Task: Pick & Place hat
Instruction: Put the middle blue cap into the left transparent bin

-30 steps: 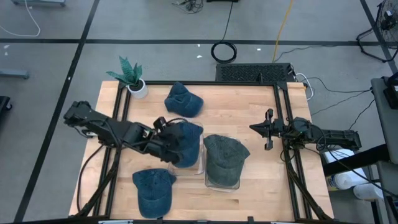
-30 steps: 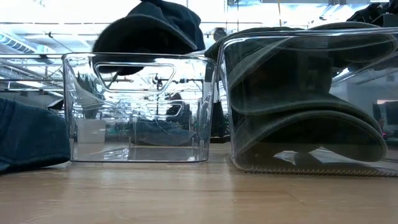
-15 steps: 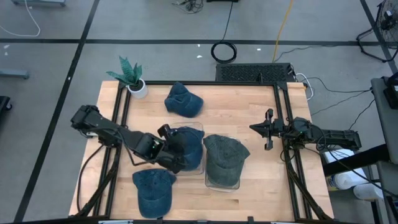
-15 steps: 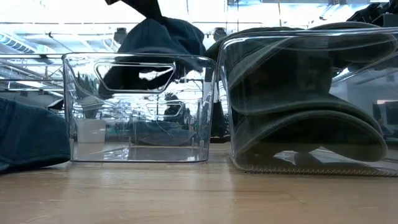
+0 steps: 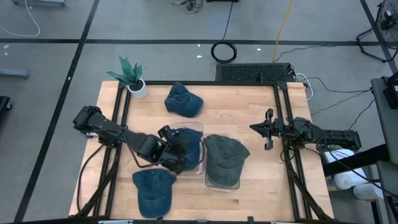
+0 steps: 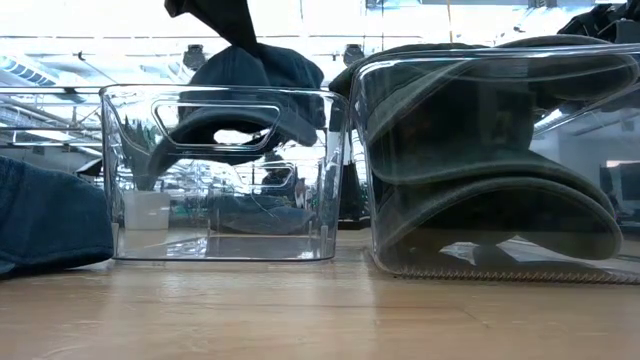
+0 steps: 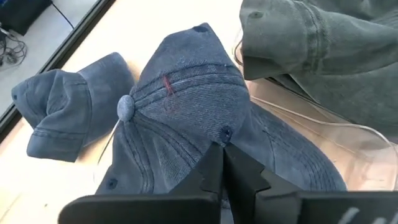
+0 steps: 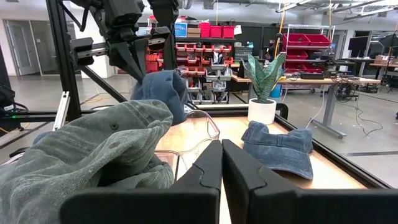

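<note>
A blue denim cap [image 5: 188,144] hangs from my left gripper [image 5: 169,151] over the left clear bin [image 6: 225,215]; in the low view the cap [image 6: 245,95] is partly below the bin's rim. The left gripper is shut on it. A stack of grey-green caps [image 5: 224,158] fills the right clear bin [image 6: 610,150]. Two more blue caps lie flat on the table, one near the far edge [image 5: 182,99] and one near the near edge [image 5: 152,190]. My right gripper [image 5: 268,129] waits shut by the table's right edge. My left gripper pinches the cap's crown [image 7: 225,134] between its two shut fingers, beside an eyelet and away from the top button [image 7: 125,107]. The fingers come from above, slanting from the table's left. The cap hangs below them with its lower part [image 6: 200,140] inside the bin, clear of the bin's floor.
A potted plant [image 5: 132,78] stands at the table's far left corner. The two bins stand side by side at the table's middle. Bare wood lies between the bins and my right gripper, and along the far edge to the right of the far cap.
My left gripper has moved down and a little toward the near edge, still shut on the cap. The cap has sunk from above the left bin's rim to partly inside the bin.
</note>
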`<move>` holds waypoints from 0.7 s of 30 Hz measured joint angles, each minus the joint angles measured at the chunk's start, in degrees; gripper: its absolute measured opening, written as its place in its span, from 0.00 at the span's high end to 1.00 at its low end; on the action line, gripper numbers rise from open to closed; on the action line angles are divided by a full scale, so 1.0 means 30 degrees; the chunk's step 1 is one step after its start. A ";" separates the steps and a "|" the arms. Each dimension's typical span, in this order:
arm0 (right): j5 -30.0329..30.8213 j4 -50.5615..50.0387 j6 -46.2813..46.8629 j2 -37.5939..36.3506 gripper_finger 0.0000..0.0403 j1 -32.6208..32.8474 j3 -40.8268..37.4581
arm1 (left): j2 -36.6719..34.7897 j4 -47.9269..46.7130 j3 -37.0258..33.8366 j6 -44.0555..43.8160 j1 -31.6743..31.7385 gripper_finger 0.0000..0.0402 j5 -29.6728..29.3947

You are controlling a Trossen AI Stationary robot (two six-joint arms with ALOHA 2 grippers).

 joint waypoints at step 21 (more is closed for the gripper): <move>-0.0007 0.0007 0.0000 0.0000 1.00 0.0003 -0.0002 | 0.0146 -0.0087 -0.0007 0.0595 -0.0026 0.98 0.1202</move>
